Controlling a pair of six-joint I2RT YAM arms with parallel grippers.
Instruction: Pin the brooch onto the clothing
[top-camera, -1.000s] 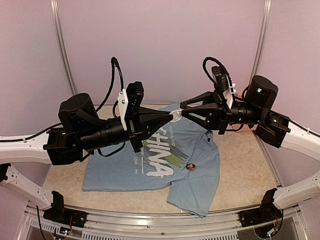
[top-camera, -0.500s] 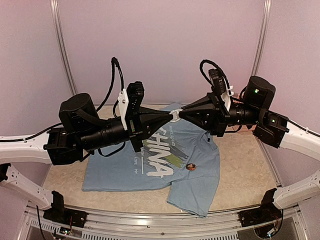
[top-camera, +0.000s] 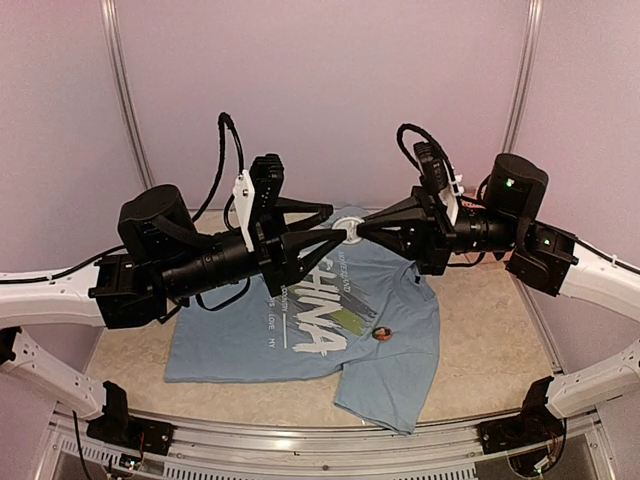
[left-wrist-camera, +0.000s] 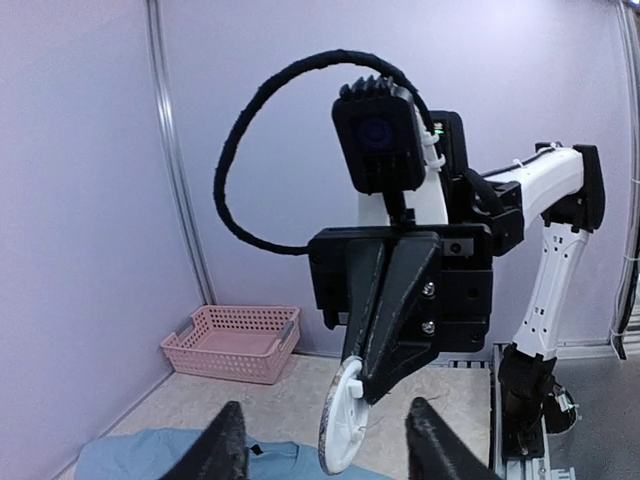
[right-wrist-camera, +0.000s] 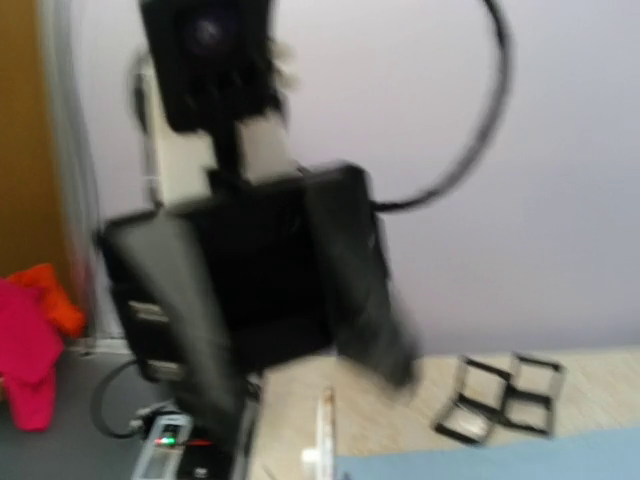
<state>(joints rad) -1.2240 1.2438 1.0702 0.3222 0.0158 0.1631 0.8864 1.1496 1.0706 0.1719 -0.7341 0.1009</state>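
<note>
1. T-shirt: light blue, short-sleeved, lying on the beige table between my two arms. Its hem is on the left and its collar end is on the right. White "CHINA" lettering with grey-green streaks runs across the chest.

2. Badge: small, round, dark reddish, on the shirt just right of the lettering. I cannot tell whether it is fastened.

3. Left gripper: raised above the shirt's far side and pointing right, fingers spread. In my left wrist view the two fingertips stand on either side of the white disc, apart from it.

4. White disc: round, seen nearly edge-on, held in the air well above the shirt.

5. Right gripper: points left, facing the left one. Its fingers are pressed together on the disc's upper rim.

6. Right wrist view: blurred. It shows a thin white edge low in the middle, blue cloth at the bottom, and black frames on the table beyond the cloth.

7. Basket: pink, slotted, on the beige surface against the lilac wall, past my right arm.

8. Red cloth: heaped at the far left of the right wrist view.
</note>
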